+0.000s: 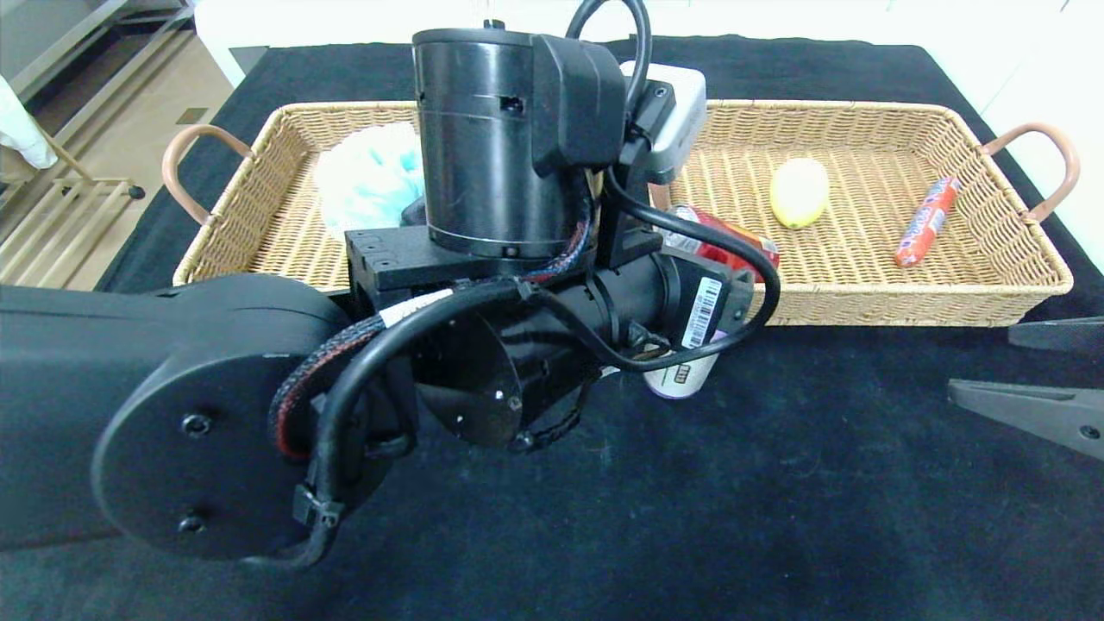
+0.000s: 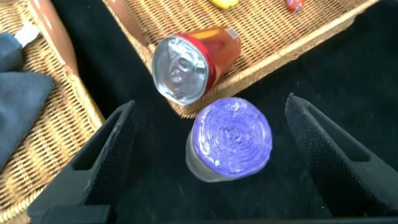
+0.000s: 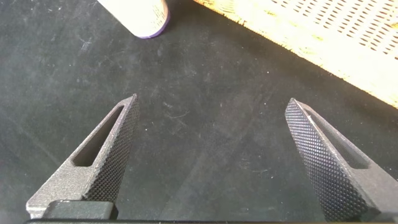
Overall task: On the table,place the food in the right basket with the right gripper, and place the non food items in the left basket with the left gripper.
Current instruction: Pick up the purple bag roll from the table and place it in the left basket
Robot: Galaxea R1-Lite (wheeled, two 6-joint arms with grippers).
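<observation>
A small whitish cylinder with a purple end (image 2: pixel 230 140) lies on the black table just in front of the right basket (image 1: pixel 906 302); it also shows in the head view (image 1: pixel 681 379) and the right wrist view (image 3: pixel 140 15). My left gripper (image 2: pixel 211 106) is open above it, one finger on each side, not touching. In the head view the left arm hides that gripper. A red can (image 2: pixel 186 62) lies on its side in the right basket close behind the cylinder. My right gripper (image 1: pixel 1035 371) is open and empty over bare table at the right edge.
The right basket also holds a yellow lemon (image 1: pixel 799 191) and a red candy bar (image 1: pixel 927 220). The left basket (image 1: pixel 224 207) holds a blue-white bath pouf (image 1: pixel 371 185) and a dark cloth (image 2: pixel 18 99). The two baskets stand side by side at the back.
</observation>
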